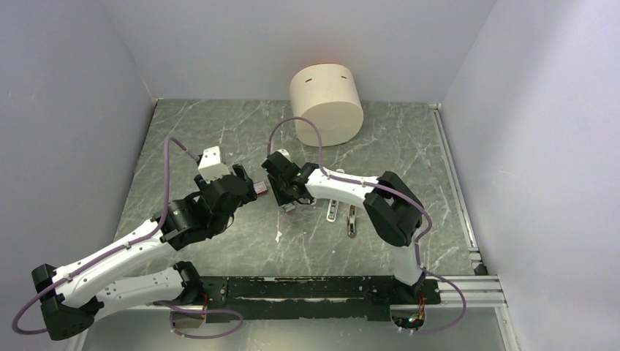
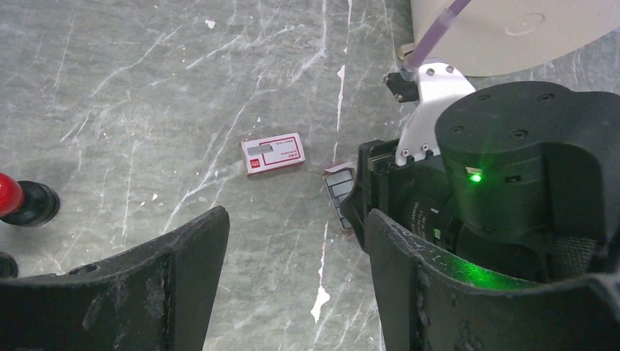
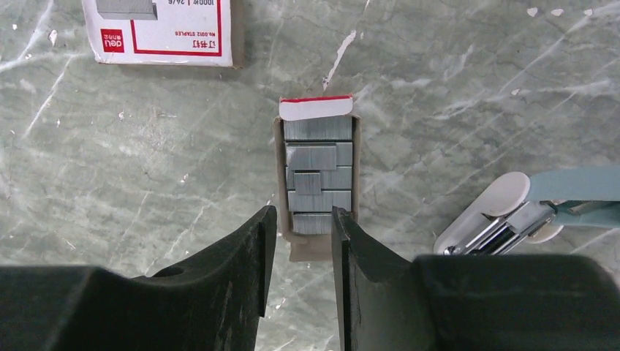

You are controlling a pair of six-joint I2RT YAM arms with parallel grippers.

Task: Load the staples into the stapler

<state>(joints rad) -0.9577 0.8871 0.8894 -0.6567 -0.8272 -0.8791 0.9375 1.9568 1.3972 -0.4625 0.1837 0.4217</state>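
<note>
Right wrist view: a grey-green, white-veined stone-look table [image 3: 453, 88], with pale lilac walls [image 1: 66, 110] around it in the top view. The staples [image 3: 319, 175], ridged grey metal strips in an open card tray, lie at frame centre, long axis top to bottom, red-edged flap uppermost; their red-and-white box [image 3: 164, 29] is upper left, the white round-ended stapler [image 3: 504, 194] lower right. My right gripper [image 3: 300, 234] sets black fingers narrowly apart astride the tray's near end, whether pinching I cannot tell; my left gripper [image 2: 296, 248] gapes wide, holding nothing.
</note>
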